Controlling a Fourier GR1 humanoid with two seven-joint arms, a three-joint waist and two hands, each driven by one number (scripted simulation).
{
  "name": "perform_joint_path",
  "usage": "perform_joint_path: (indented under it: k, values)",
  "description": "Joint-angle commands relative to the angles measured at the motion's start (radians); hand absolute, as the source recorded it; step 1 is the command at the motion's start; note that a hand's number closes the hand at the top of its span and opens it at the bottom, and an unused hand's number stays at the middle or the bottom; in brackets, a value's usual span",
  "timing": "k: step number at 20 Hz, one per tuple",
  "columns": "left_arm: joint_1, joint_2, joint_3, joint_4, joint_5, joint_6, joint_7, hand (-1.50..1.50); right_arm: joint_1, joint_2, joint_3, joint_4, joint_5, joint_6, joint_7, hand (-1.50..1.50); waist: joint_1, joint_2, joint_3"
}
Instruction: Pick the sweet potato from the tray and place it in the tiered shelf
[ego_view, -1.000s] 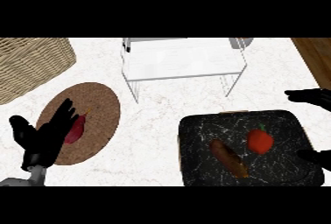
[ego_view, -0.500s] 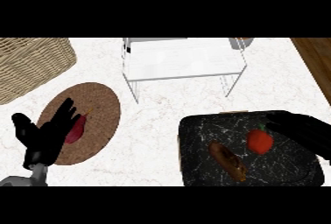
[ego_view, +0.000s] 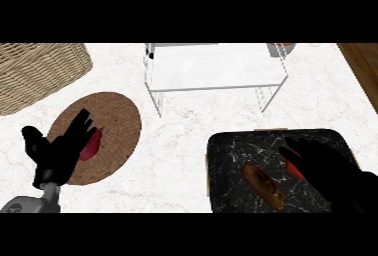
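Note:
The sweet potato (ego_view: 264, 184), brown and long, lies on the black marbled tray (ego_view: 229, 155) at the lower right. My right hand (ego_view: 325, 167) hovers over the tray just right of it, fingers straight and open, partly covering a red item (ego_view: 294, 170). The white tiered shelf (ego_view: 214, 75) stands at the top centre. My left hand (ego_view: 59, 150) rests open at the lower left, fingers up, over a round brown mat (ego_view: 111, 125).
A wicker basket (ego_view: 37, 70) sits at the upper left. A dark red thing (ego_view: 92, 147) lies on the mat beside my left hand. A wooden strip (ego_view: 362, 65) runs along the right edge. An orange-rimmed item (ego_view: 282, 47) peeks behind the shelf.
My right hand has come in from the right edge and moved left and down over the tray, now covering most of the red item. The left hand has stayed put.

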Motion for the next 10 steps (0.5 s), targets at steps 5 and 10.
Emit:
perform_joint_path:
  k: [5,10]
  values:
    - [-0.013,-0.041,-0.032,0.065,-0.019,0.01,0.068,0.0,-0.12,0.183,0.247,0.111,0.266,0.064,0.269,-1.5,0.01,0.015,-0.013]
    - [-0.004,-0.013,0.021,0.095,-0.005,-0.038,0.041,0.0,-0.189,0.319,0.373,0.196,0.369,0.144,0.343,-1.5,0.007,0.014,-0.013]
